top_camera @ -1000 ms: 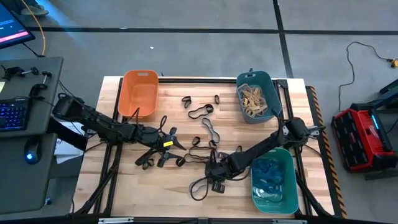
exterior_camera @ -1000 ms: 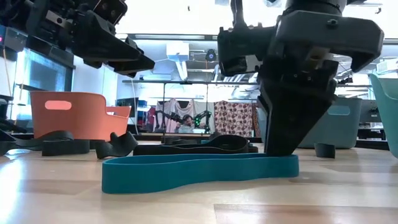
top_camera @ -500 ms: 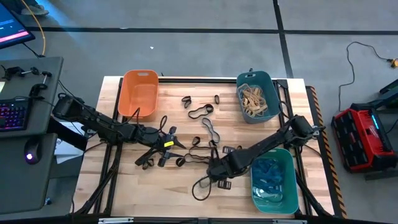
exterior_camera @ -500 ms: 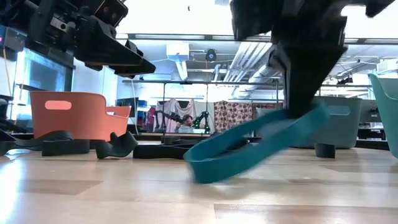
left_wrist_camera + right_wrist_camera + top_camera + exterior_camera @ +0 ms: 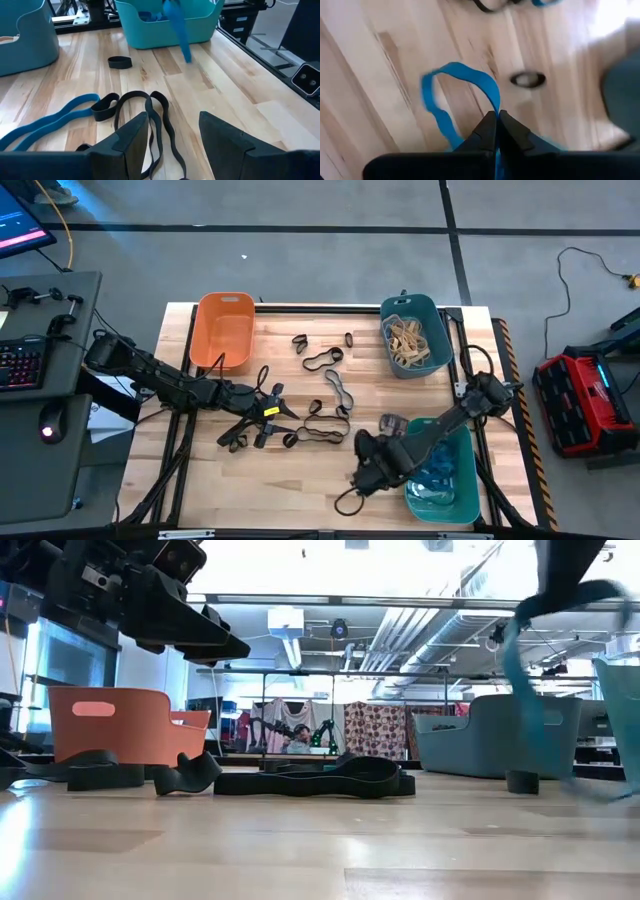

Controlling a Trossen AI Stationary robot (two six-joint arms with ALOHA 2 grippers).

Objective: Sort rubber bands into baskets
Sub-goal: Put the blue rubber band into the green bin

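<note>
The pale wood tabletop [image 5: 200,480] carries black rubber bands [image 5: 322,432] at its middle and three baskets [image 5: 223,330] (orange, teal, green), with grey floor around. The right end effector [image 5: 498,116], pinched on a blue rubber band [image 5: 451,85], hangs beside the green basket [image 5: 442,470]; the left end effector [image 5: 172,132] hovers spread over black bands.

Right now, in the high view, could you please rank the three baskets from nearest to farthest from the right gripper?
From the right gripper, shut on a blue rubber band near the table's front:
1. Green basket, right beside it at the front right.
2. Teal-blue basket, at the back right, holding tan bands.
3. Orange basket, at the back left, farthest.
</note>
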